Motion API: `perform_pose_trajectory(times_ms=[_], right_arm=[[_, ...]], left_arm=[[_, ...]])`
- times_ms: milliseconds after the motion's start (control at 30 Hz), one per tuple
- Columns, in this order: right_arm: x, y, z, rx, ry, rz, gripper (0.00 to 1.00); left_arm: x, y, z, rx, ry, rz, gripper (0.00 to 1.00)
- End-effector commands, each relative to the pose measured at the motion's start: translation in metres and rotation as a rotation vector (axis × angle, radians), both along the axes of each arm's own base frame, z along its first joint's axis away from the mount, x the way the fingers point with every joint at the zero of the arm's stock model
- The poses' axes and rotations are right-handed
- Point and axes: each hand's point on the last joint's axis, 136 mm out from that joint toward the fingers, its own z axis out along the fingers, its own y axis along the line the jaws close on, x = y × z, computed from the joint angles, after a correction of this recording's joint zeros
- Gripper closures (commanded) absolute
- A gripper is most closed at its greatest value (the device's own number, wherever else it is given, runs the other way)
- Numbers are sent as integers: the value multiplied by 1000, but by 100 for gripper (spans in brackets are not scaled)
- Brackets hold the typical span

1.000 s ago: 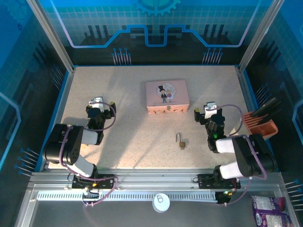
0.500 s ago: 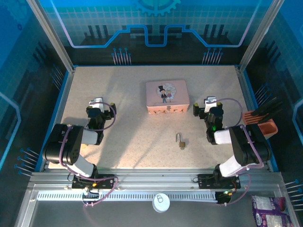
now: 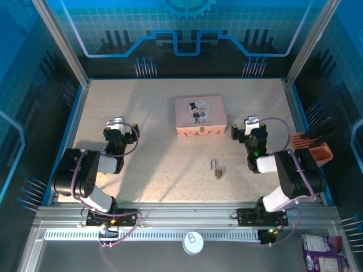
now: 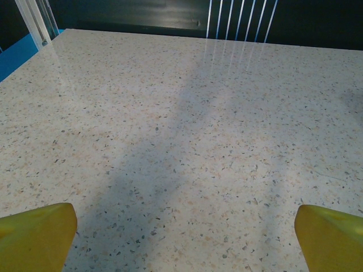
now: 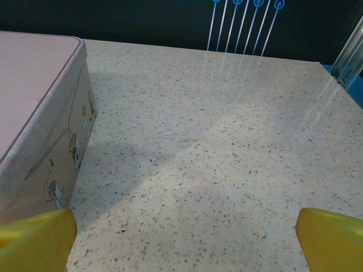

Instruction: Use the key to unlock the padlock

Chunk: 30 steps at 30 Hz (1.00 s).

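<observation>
Padlock (image 3: pixel 217 169) lies railward and left of right gripper (image 5: pixel 182 242), pink tin (image 5: pixel 34 102) just left; it and left gripper (image 4: pixel 182 238) spread wide, empty.

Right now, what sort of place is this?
Probably an enclosed robot work cell: a speckled table walled by clear panels on metal posts, a blue circuit-pattern backdrop, left arm and right arm bolted to a rail.
</observation>
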Motion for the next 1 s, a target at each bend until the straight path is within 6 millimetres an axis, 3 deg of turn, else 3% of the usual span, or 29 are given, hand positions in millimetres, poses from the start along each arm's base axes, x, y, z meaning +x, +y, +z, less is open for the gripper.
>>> perform_pose_trajectory(times_ms=[0,967], right_arm=[[1,-7,4,4,-13,-30,0],[2,-8,3,15,-2,-24,0]], left_arm=[[3,1,8,-12,-26,0,1],[3,0,8,-12,-27,-3,1]])
